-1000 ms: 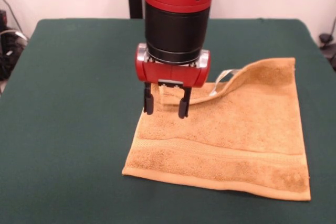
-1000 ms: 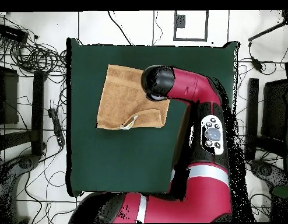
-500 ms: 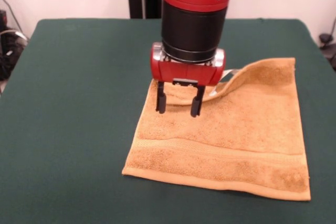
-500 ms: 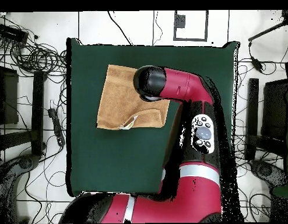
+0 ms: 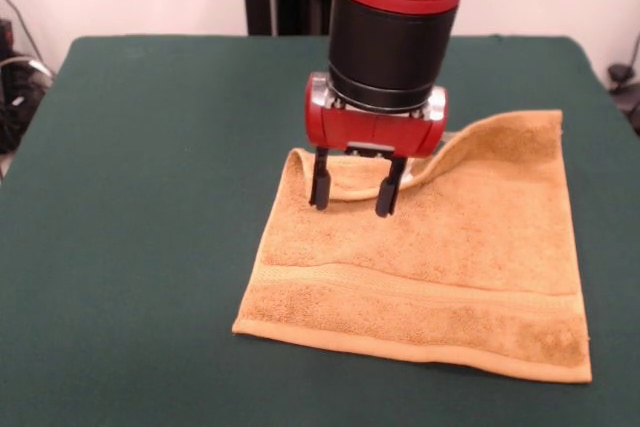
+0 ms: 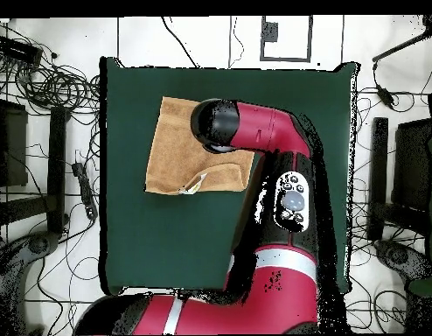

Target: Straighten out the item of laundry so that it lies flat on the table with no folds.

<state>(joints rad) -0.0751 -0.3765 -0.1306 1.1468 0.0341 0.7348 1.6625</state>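
Two black fingers (image 5: 320, 187) hang spread apart with nothing between them, tips well above the towel (image 5: 430, 267), whose far edge is folded over toward the camera. They stick out of the red gripper (image 5: 352, 195), under a fat black-and-red wrist. The towel's golden-orange terry, fuzzy, roughly square with a woven band near the front hem, lying mostly flat right of the table's middle. The table (image 5: 140, 207) is dark green felt. From overhead you see the arm (image 6: 272, 131) across the towel's corner, plus cables (image 6: 45, 83) tangled on the pale floor around it.
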